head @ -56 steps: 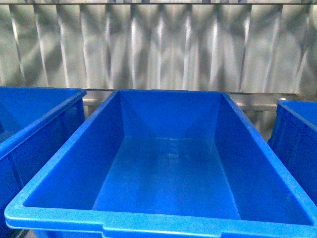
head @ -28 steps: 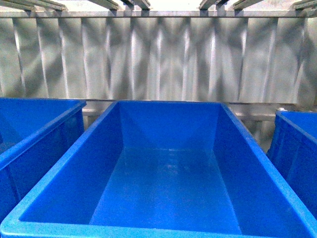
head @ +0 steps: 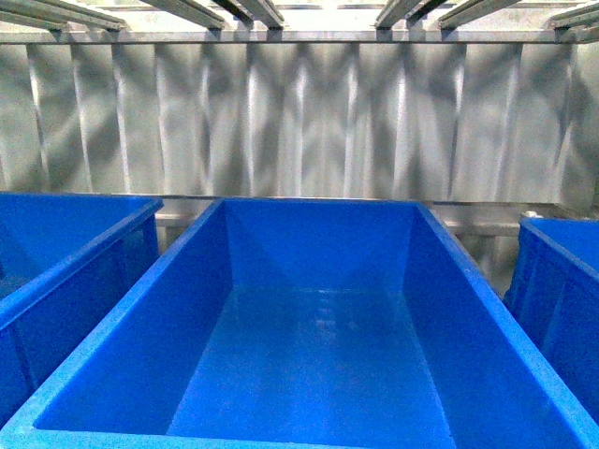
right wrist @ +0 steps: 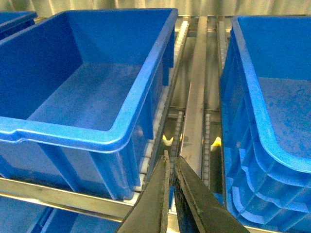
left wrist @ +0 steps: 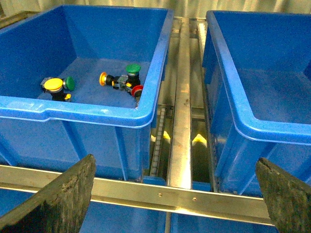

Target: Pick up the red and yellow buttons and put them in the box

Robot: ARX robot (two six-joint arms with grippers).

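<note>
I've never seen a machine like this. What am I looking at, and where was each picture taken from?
This is a robot with two arms. One picture looks forward from its body into an empty blue crate. The other two come from cameras on its wrists. The left tool is open and holds nothing; beyond it another crate holds push-buttons: yellow buttons, green buttons and one red button showing. The right tool is shut and empty, with metal rails beyond it.
</note>
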